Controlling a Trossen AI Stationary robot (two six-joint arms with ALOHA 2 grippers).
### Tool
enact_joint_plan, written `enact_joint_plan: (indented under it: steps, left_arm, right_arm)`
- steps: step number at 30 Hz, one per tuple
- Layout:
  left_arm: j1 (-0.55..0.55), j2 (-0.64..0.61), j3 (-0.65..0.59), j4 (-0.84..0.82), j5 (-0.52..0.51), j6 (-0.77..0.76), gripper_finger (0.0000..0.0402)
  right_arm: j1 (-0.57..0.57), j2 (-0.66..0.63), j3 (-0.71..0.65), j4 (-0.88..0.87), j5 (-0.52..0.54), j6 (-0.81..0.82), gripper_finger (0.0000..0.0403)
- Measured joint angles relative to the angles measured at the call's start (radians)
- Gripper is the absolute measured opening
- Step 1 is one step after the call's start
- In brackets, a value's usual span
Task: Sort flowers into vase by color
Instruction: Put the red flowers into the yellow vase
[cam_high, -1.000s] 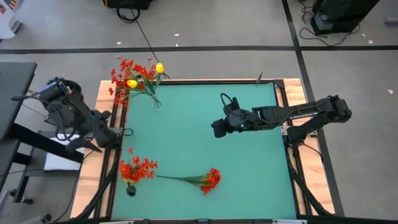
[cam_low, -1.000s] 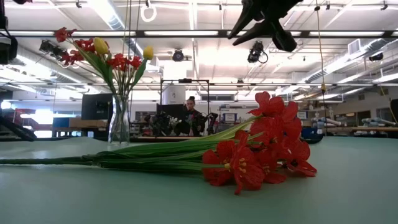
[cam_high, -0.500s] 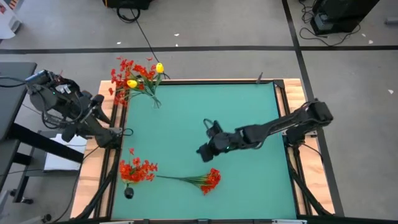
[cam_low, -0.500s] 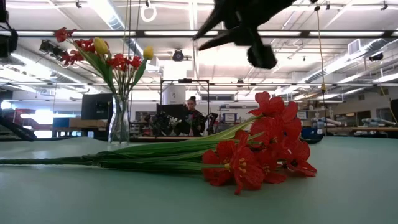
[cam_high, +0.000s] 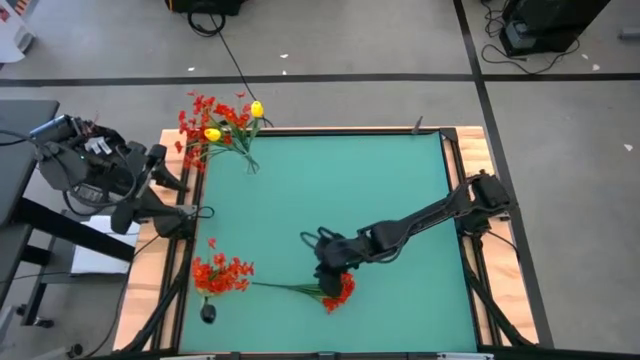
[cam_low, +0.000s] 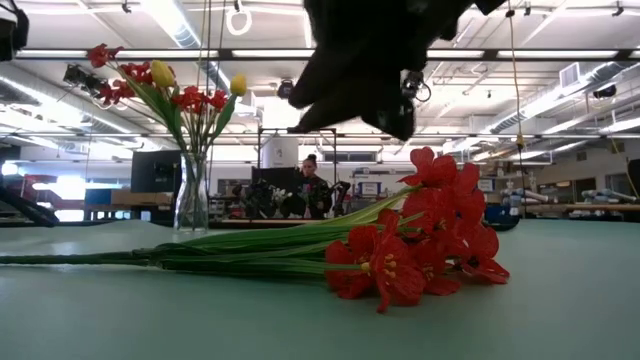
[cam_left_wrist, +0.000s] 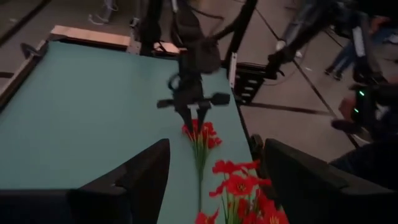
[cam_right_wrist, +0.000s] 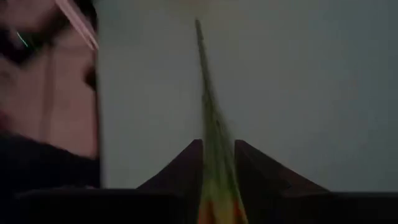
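The left end effector (cam_high: 168, 172) waited open off the desk's (cam_high: 400, 180) left edge. The red spray (cam_high: 318, 290) lay flat near the front, stem pointing left. The right end effector (cam_high: 327, 272), nearer, hovered over the stem beside the blossoms, fingers parted astride it, gripping nothing.

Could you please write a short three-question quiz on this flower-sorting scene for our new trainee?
1. True or false: the right gripper is above the red spray lying on the mat.
2. Which colours of flowers stand in the glass vase?
3. Where is the left gripper: A) over the mat's middle, B) off the mat's left edge?

Key: 1 true; 2 red and yellow; 3 B.
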Motion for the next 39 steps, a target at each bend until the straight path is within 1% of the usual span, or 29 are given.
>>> enact_joint_plan:
  steps: [5,10,14,18,24,32,36,39]
  left_arm:
    - [0.017,0.051,0.009,-0.001,-0.058,-0.018,0.0265]
    - [0.084,0.101,0.009,-0.001,-0.093,-0.04,0.0265]
    - [0.151,0.146,0.009,-0.001,-0.108,-0.048,0.0265]
    - [0.224,0.198,0.009,-0.001,-0.107,-0.047,0.0265]
    - [0.345,0.255,0.008,0.003,-0.106,-0.049,0.0265]
    - [0.456,0.31,0.008,0.003,-0.052,-0.041,0.0265]
    - [0.487,0.327,0.008,0.003,-0.035,-0.04,0.0265]
    - [0.498,0.333,0.008,0.003,-0.035,-0.039,0.0265]
  right_arm:
    - [0.003,0.076,0.059,-0.026,-0.018,-0.201,0.0158]
    - [0.001,0.133,0.088,-0.026,-0.018,-0.337,0.0213]
    - [0.006,0.157,0.1,-0.028,-0.013,-0.444,0.0236]
    - [0.011,0.172,0.1,-0.027,0.005,-0.509,0.0238]
    - [0.019,0.207,0.101,0.018,-0.027,-0.528,0.0238]
    - [0.037,0.245,0.102,0.03,-0.021,-0.543,0.0235]
    - [0.036,0.266,0.1,0.012,-0.018,-0.543,0.0216]
    - [0.036,0.264,0.101,-0.011,-0.009,-0.542,0.0187]
